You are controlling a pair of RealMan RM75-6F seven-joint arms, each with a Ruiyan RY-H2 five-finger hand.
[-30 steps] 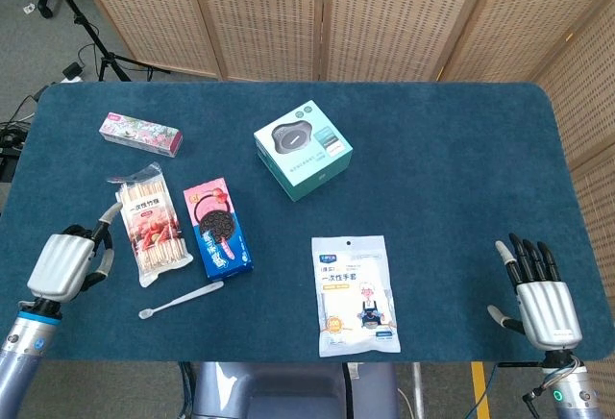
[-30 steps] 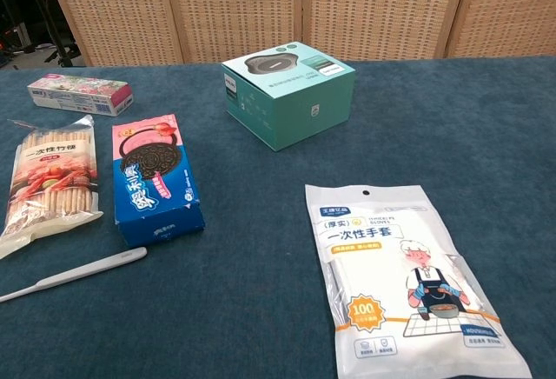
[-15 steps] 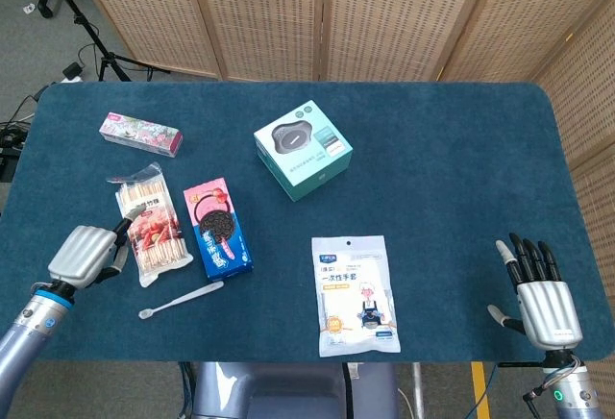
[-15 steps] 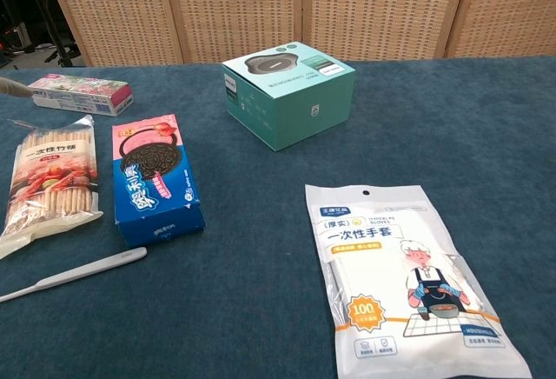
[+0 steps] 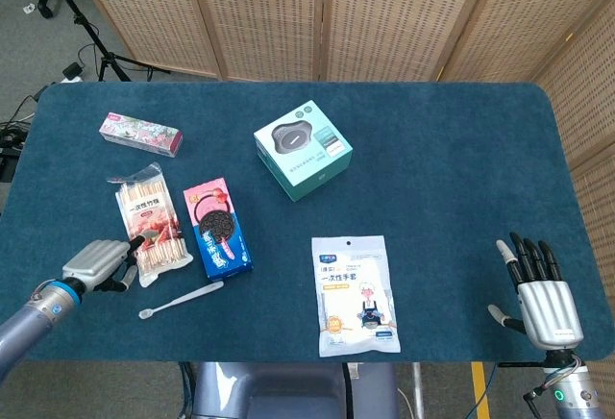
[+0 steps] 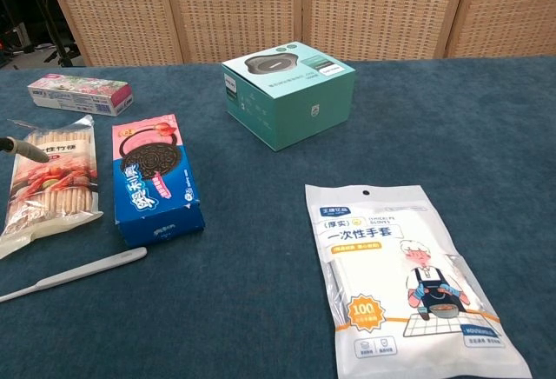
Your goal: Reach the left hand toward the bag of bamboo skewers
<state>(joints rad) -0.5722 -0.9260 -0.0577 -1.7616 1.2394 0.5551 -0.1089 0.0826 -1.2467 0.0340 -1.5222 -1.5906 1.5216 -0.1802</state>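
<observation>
The bag of bamboo skewers (image 5: 149, 219) lies flat at the table's left side, clear plastic with red print; the chest view shows the bag (image 6: 48, 183) at its left edge. My left hand (image 5: 96, 263) hovers low at the bag's near-left corner, holding nothing, fingers (image 5: 128, 247) stretched toward the pack and reaching its lower edge. One fingertip (image 6: 21, 147) shows in the chest view over the bag's top. My right hand (image 5: 538, 299) hovers at the near right corner of the table, fingers spread, empty.
A blue Oreo box (image 5: 218, 229) lies right beside the skewer bag, and a white toothbrush (image 5: 183, 298) just in front. A pink toothpaste box (image 5: 140, 135) sits behind, a teal box (image 5: 303, 149) at centre, and a bag of disposable gloves (image 5: 356, 294) near the front edge.
My left hand has moved right and lower, from beside the bag's left edge to its near-left corner; a fingertip now shows over the bag in the chest view. The right hand stayed still.
</observation>
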